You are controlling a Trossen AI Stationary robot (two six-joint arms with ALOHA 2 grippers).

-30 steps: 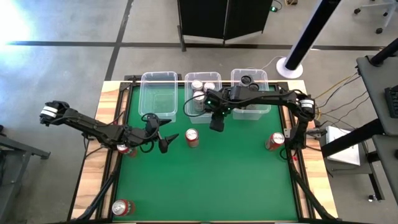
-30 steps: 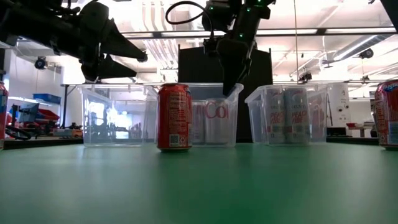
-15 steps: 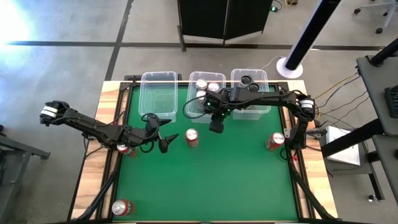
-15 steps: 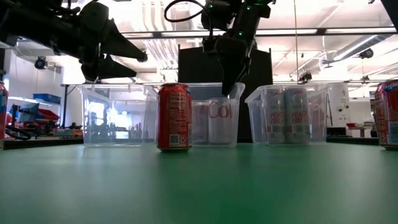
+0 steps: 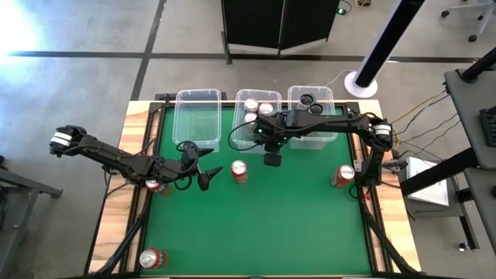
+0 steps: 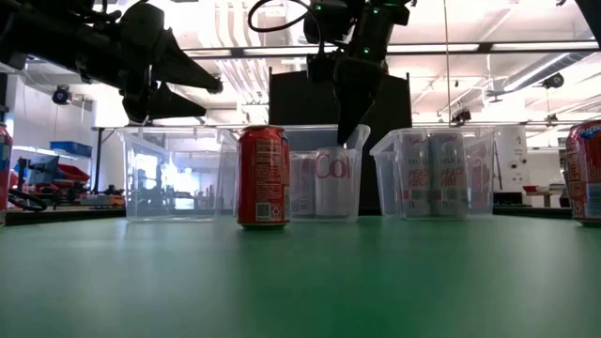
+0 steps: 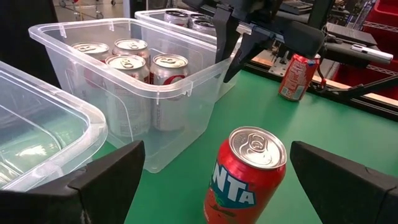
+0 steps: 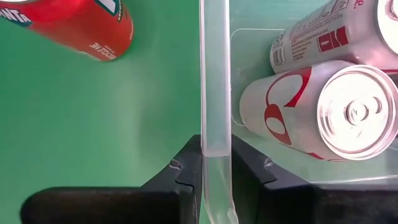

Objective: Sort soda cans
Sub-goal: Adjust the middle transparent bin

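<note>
Three clear bins stand along the far edge. The left bin (image 5: pixel 197 116) holds nothing. Silver soda cans (image 7: pixel 146 68) stand in the middle bin (image 5: pixel 242 132), more (image 5: pixel 308 99) in the right bin (image 5: pixel 324 138). My right gripper (image 5: pixel 272 157) is shut on the middle bin's near wall. A red can (image 5: pixel 239 171) stands upright on the green mat in front of that bin. My left gripper (image 5: pixel 209 177) hovers open just left of the can, fingers pointing at it (image 7: pixel 249 171) and apart from it. My right gripper pinches the middle bin's near wall (image 8: pixel 215 124) at its rim, close to the right corner. One finger (image 8: pixel 249 177) is inside the bin and the other (image 8: pixel 186 177) outside. The fingers come from above, pointing down. The bin's base rests on the mat.
Another red can (image 5: pixel 342 176) stands near the table's right edge. One (image 5: pixel 157 186) sits under my left arm, and one (image 5: pixel 151 258) lies at the near left corner. The mat's middle and near part (image 5: pixel 263 232) is bare.
My right gripper has shifted a little toward the table's near right while keeping its hold on the bin wall. The middle bin with its silver cans has slid slightly the same way.
</note>
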